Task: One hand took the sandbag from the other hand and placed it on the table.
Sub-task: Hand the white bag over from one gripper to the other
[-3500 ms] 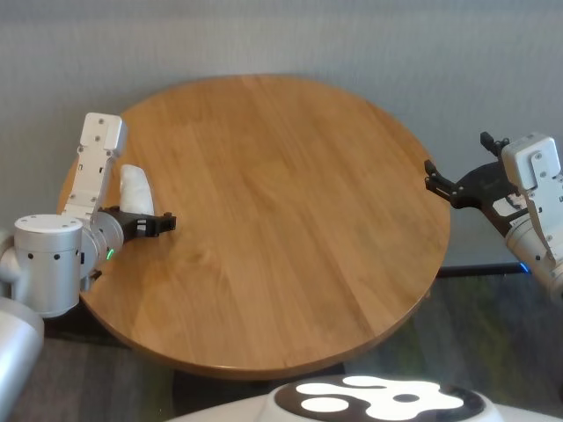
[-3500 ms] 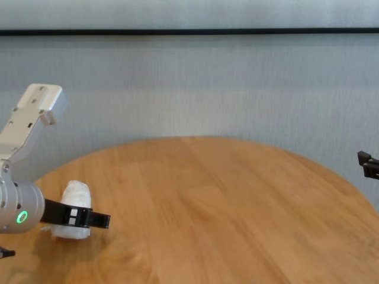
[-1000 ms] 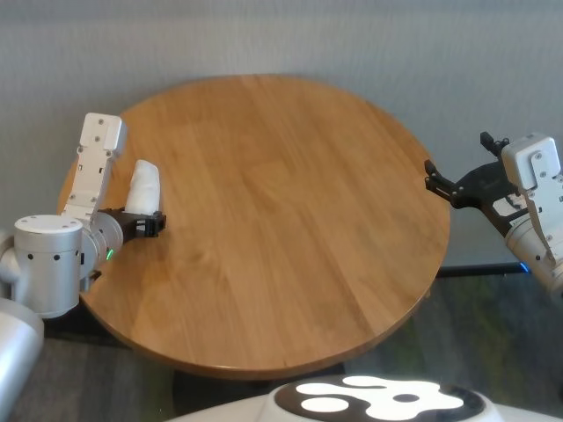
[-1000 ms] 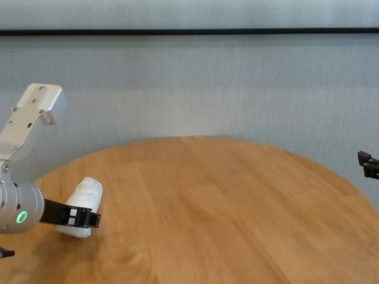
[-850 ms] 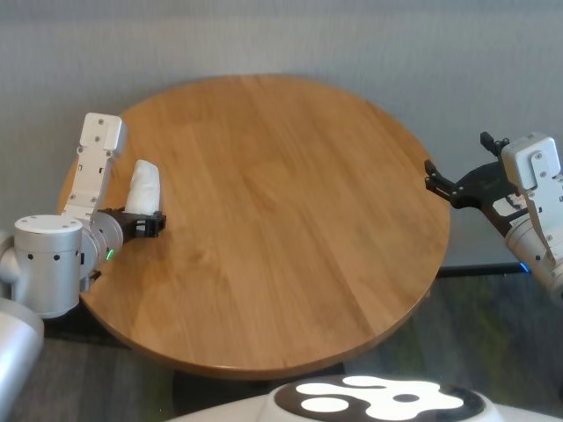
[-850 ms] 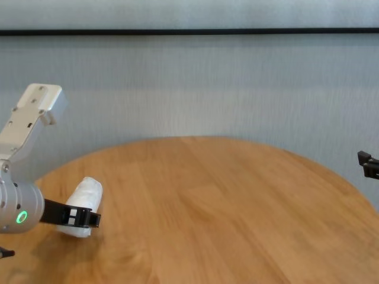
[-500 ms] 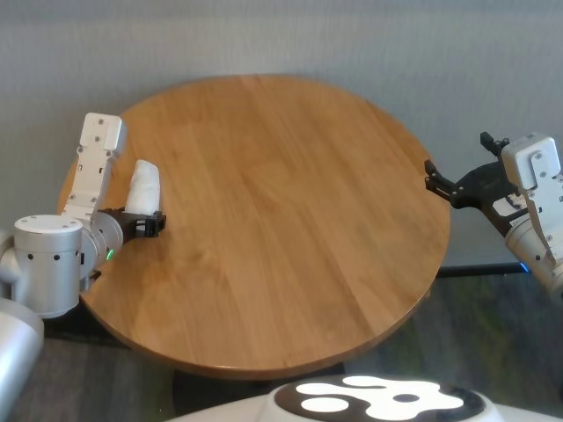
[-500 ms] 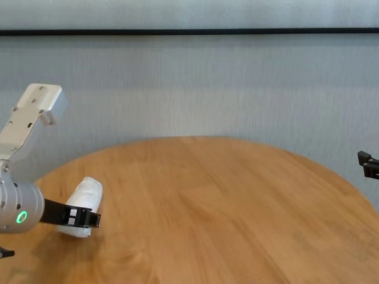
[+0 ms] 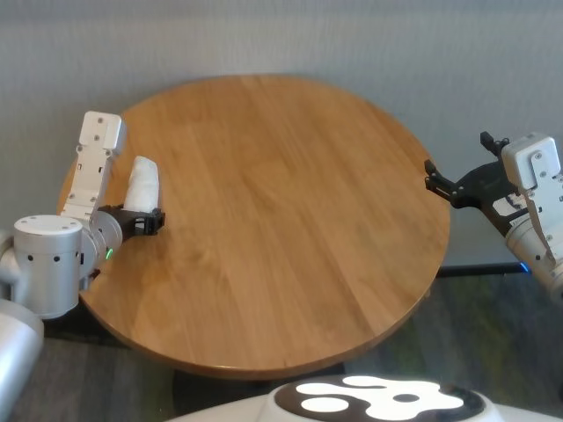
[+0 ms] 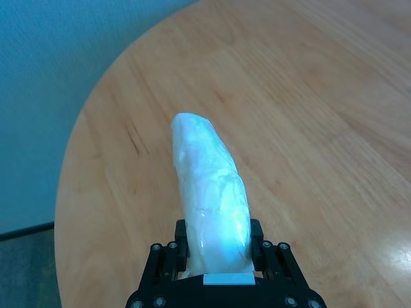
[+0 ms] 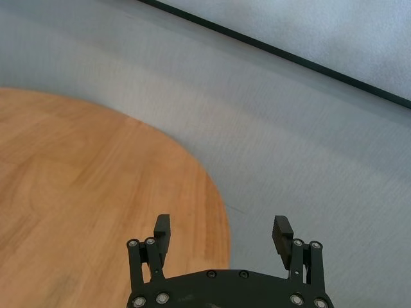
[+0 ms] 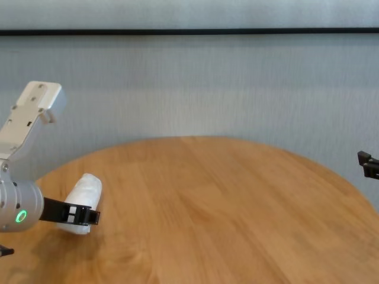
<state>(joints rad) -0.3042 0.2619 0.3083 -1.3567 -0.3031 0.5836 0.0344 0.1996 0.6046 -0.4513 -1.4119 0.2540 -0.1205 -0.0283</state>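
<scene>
We've got the left gripper (image 9: 148,221) (green ring) out at about 9 o'clock on the table (image 9: 290,220), just inside the rim. Its jaws are pinched together on the sandbag (image 9: 142,185), gripping it near one end. The rest of the bag sticks out past the fingertips, angled up and away toward 12 o'clock. In the chest view the bag (image 12: 80,203) tilts upward from the left gripper (image 12: 87,216). Whether its low end touches the wood, we can't tell.

The left wrist view gives us the best look: the bag (image 10: 212,199) is a white crinkly pouch wedged between the two black fingers (image 10: 257,237), with its rounded far end pointing out over the tabletop (image 10: 308,115). We see the left gripper (image 10: 218,247) squeezing it on both sides.

The right gripper (image 9: 437,183) (blue ring) sits off at about 3 o'clock, right at the table's edge and well apart from the bag. Its fingers are spread wide with nothing between them. In the right wrist view the right gripper (image 11: 223,232) hangs over the table's rim (image 11: 215,199), with grey wall beyond. The chest view only catches a sliver of it (image 12: 368,164) at the far right.

The bag is in the left gripper at 9 o'clock, not lying flat on the table.
</scene>
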